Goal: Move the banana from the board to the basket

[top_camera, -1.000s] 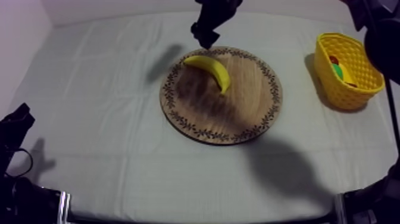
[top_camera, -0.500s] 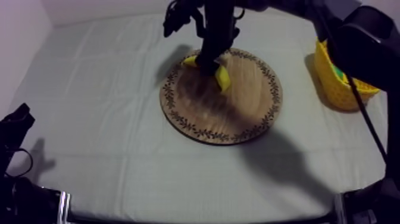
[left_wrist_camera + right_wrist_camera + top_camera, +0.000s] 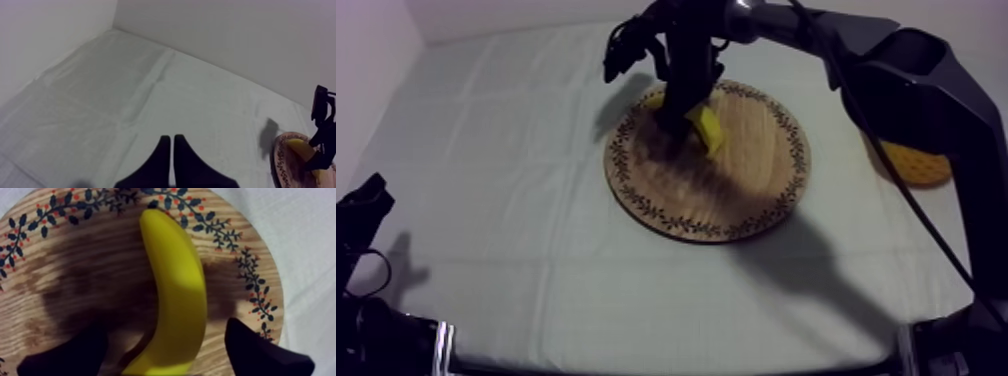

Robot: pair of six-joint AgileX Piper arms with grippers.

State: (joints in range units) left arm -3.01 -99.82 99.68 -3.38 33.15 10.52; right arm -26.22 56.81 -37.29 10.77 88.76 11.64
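Observation:
The yellow banana (image 3: 708, 127) lies on the far left part of the round wooden board (image 3: 736, 170). My right gripper (image 3: 681, 105) is down over it, reaching in from the upper right. In the right wrist view the banana (image 3: 180, 298) lies lengthwise on the board (image 3: 75, 263). That gripper (image 3: 165, 338) is open, one black finger (image 3: 255, 348) on each side of the fruit, apart from it. The yellow basket (image 3: 916, 165) at the right is mostly hidden behind the arm. My left gripper (image 3: 366, 205) rests low at the left, shut (image 3: 170, 137).
The left wrist view looks across bare cloth toward the board's edge (image 3: 282, 160), where the banana (image 3: 300, 147) and the other arm's gripper (image 3: 322, 145) show. The right arm spans the back of the table. Walls close the back and left.
My right gripper has come straight down onto the banana. The arm has swung in front of the basket. The left arm has not moved.

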